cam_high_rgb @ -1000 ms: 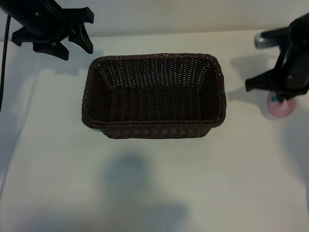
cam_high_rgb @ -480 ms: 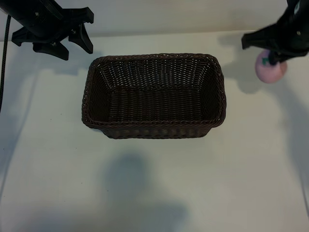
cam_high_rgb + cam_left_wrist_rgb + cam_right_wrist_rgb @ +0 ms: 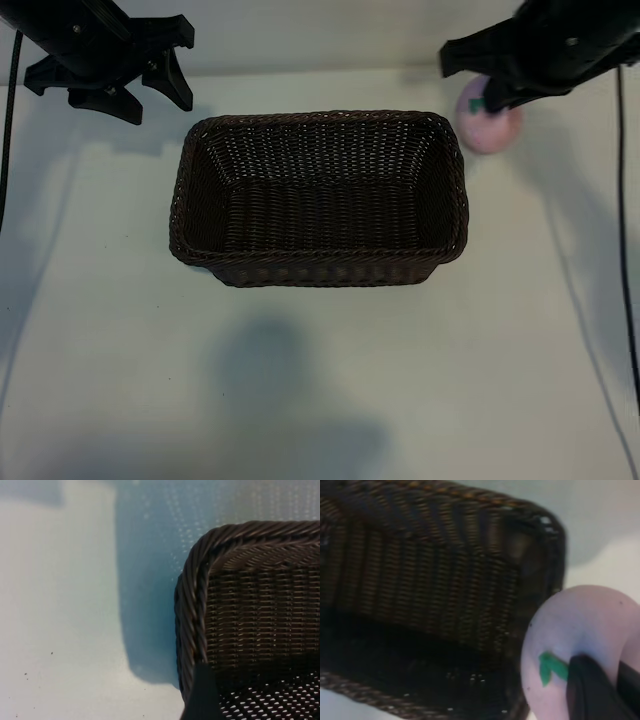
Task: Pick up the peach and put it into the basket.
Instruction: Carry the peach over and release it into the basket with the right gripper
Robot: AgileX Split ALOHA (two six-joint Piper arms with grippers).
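— Watching that right tool (image 3: 497,93), are you? It has the peach (image 3: 492,132) pinched near the little green leaf mark, up in the air just outside the basket's (image 3: 317,258) far right corner.

— I see it. The fingers look clamped onto the very top of the fruit, with most of the pink ball hanging below them. That's what worries me.

— You think it could slip?

— It might. It's a round, smooth thing held by a small patch. A jerk or a quick swing sideways could roll it out of the grip, and from where it hangs it would land on the counter (image 3: 320,380) beside the basket, not in it.

— And then roll off somewhere, being a ball.

— Exactly. The other risk is the braided rim. The peach sits beyond that corner, so it has to cross over the rim. If the arm carries it too low, the fruit could knock the wicker, get pushed out of the fingers, or shove the basket along.

— What about letting go too soon?

— Same trouble. Released over the rim itself, it could bounce outward. I'd want it well over the open middle first.

— And the left tool (image 3: 128,82)?

— It hangs spread wide with nothing in it, above the counter by the basket's far left corner. It's well apart from the peach, so I don't expect it to get in the way.

— So it all hangs on that pinch.
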